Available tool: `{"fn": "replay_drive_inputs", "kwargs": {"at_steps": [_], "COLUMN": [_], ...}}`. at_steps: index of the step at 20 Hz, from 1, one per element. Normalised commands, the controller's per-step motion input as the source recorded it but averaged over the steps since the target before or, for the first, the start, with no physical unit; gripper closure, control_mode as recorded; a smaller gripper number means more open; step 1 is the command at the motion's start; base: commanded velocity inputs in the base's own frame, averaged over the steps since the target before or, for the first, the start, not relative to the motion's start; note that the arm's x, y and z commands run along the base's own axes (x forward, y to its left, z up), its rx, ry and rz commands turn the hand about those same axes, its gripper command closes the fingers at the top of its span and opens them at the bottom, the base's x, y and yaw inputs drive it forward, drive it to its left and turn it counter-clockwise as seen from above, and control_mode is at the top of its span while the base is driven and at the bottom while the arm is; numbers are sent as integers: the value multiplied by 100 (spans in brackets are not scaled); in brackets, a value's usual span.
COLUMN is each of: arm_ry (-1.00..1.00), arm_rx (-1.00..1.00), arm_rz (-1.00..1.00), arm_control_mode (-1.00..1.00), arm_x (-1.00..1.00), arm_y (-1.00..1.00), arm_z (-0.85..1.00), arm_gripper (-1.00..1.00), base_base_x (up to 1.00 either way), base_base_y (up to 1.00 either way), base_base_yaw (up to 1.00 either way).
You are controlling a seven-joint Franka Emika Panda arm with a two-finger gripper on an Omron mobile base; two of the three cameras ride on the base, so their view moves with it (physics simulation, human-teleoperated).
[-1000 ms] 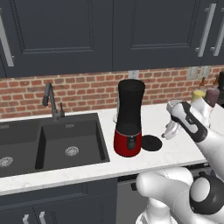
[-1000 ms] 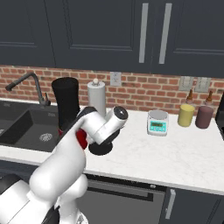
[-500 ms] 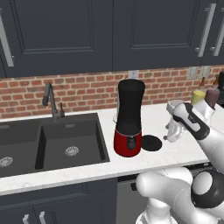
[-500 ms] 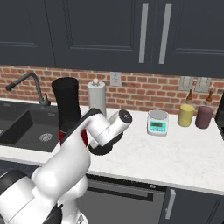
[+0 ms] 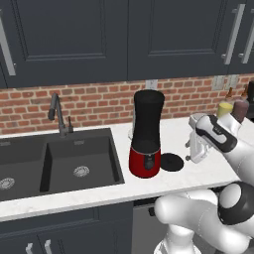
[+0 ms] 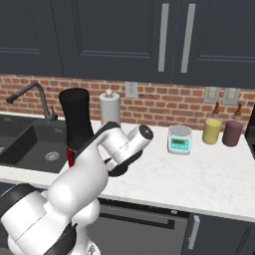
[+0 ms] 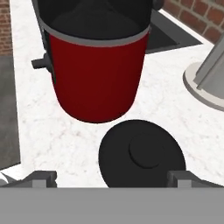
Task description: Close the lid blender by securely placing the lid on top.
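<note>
Right, end effector [image 7: 111, 177] w/ jaws wide apart, nothing between them, hovering just over the lid [image 7: 141, 154]. Lid lies flat on the white tabletop [image 7: 183, 118], knob up, just beside the blender [image 5: 147, 134] on its red-base side. Blender upright, jar top uncovered, next to the sink [image 5: 54, 161].

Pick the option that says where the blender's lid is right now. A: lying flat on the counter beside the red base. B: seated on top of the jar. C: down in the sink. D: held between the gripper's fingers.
A: the lid lies flat on the white counter just beside the blender, with the open gripper hovering above it.
</note>
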Motion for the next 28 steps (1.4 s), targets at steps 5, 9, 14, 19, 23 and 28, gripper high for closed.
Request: {"fn": "replay_drive_inputs", "kwargs": {"at_steps": [5, 9, 14, 19, 23, 28], "arm_ry": [0, 0, 0, 0, 3, 1], "arm_rx": [0, 0, 0, 0, 0, 0], "arm_rz": [11, 5, 0, 0, 1, 2], "arm_control_mode": [-100, -100, -100, -100, -100, -100], "arm_x": [11, 22, 26, 25, 13, 14], "arm_y": [0, 0, 4, 3, 6, 0], "arm_z": [-17, -14, -18, -21, -28, -14], "arm_gripper": [-100, -100, -100, -100, -100, -100], "base_base_x": [0, 0, 0, 0, 0, 0], "base_base_y": [0, 0, 0, 0, 0, 0], "base_base_yaw": [0, 0, 0, 0, 0, 0]}}
